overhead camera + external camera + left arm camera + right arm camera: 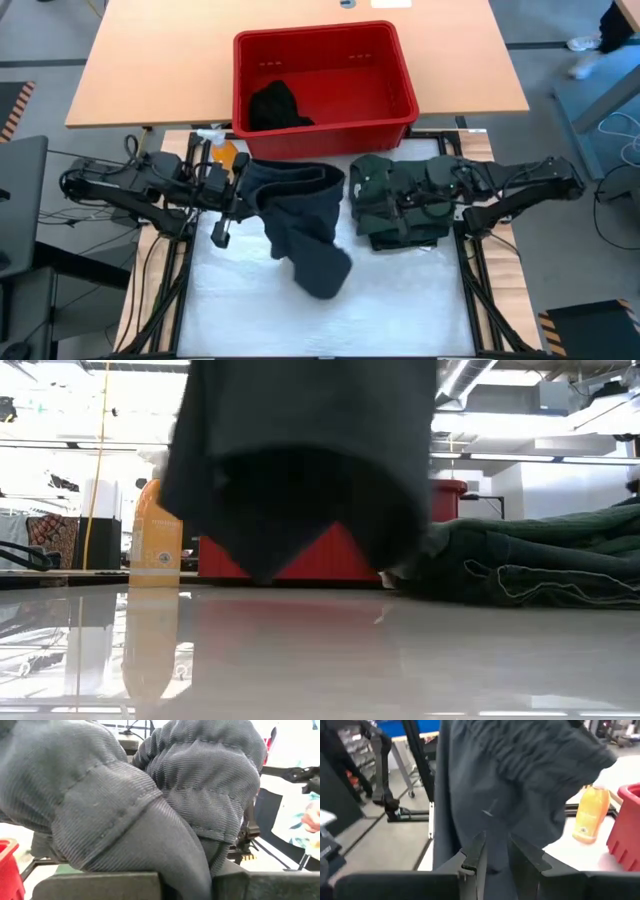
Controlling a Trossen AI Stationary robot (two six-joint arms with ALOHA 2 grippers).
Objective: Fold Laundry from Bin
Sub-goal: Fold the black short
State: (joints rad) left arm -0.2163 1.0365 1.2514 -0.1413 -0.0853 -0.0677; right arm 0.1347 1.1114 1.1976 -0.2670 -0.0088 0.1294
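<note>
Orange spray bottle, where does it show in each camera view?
High view: orange bottle by the red bin's near left corner.
Low view: left, beside hanging trousers.
Left wrist view: not visible.
Right wrist view: right, beside bin.
Shared landmark: the red bin.

1. This is a robotics lab or workshop, not a home: two dark arms are mounted on a black metal frame (470,262) around a white work surface (300,320).
2. Cables (618,140) trail over a grey floor marked with hazard-striped tape (18,105).
3. Strip lights (470,372) run along an exposed industrial ceiling.
4. Open floor and equipment stands fill the background.
</note>
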